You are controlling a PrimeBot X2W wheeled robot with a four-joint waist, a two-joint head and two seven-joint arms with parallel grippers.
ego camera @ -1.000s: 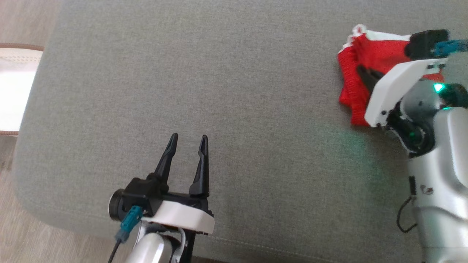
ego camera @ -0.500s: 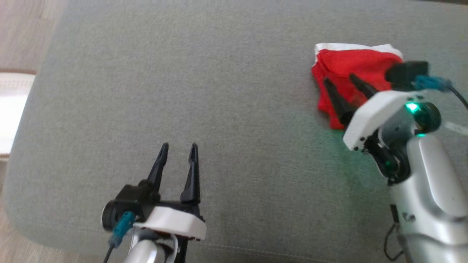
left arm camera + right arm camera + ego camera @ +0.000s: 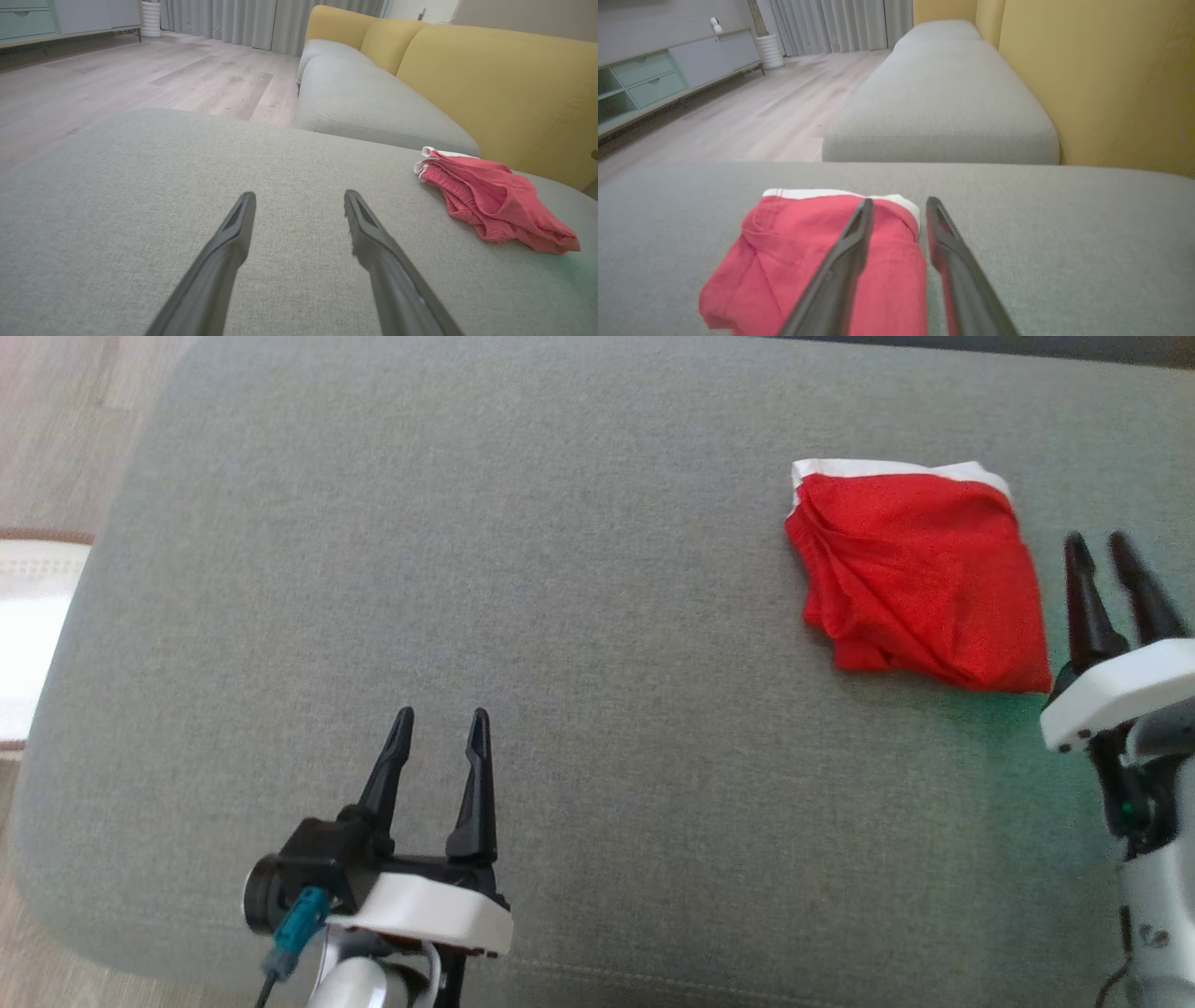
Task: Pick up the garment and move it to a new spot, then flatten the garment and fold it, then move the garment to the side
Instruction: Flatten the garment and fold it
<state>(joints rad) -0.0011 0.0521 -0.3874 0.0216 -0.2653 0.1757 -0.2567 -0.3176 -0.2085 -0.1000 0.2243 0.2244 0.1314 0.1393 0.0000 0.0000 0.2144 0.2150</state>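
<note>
Right claw (image 3: 1097,539) hovering narrowly parted, empty, just right of folded garment (image 3: 920,588); left claw (image 3: 442,714) idling parted, empty. Risk: finger snagging edge, dragging fold open.

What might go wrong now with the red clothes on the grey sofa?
1. The right tool, open, sits close beside the folded red fabric garment with a white band. If it swings sideways, it might snag the cloth and undo the fold.
2. The garment's edge farther from that tool looks rumpled and loosely stacked on the grey fabric cushion, so the layers may slip apart.
</note>
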